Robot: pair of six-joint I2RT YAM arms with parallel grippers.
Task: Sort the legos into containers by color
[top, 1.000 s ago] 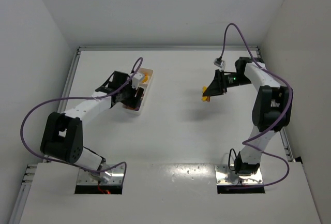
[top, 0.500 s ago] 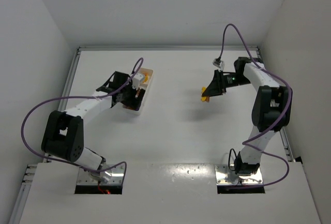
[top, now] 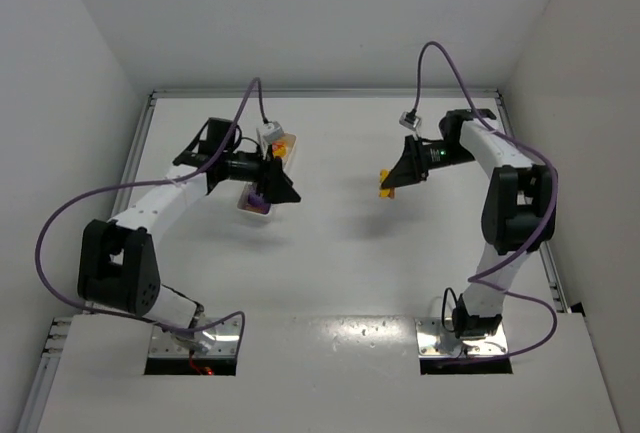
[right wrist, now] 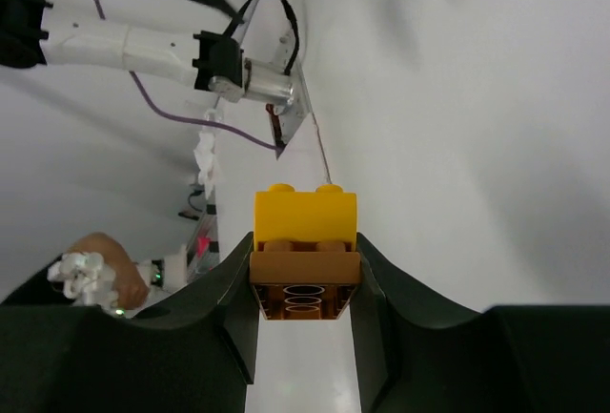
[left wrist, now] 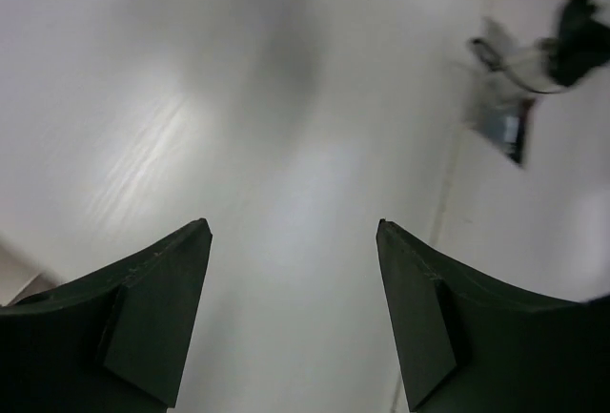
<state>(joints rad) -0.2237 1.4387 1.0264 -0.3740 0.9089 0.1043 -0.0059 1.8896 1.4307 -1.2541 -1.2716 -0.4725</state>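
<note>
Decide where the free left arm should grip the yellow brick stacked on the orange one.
Take the yellow brick by its flat side faces, coming from beyond the tips of the right fingers. It sticks out clear of them; they clamp the orange brick behind it.

Yellow lego (right wrist: pixel 304 215) joined to orange lego (right wrist: pixel 305 286), white tray (top: pixel 245 207) part-hidden

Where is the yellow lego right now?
The yellow lego is joined to a brown-orange lego clamped in the right pincer, right of centre in the top view, far from the white tray.
</note>
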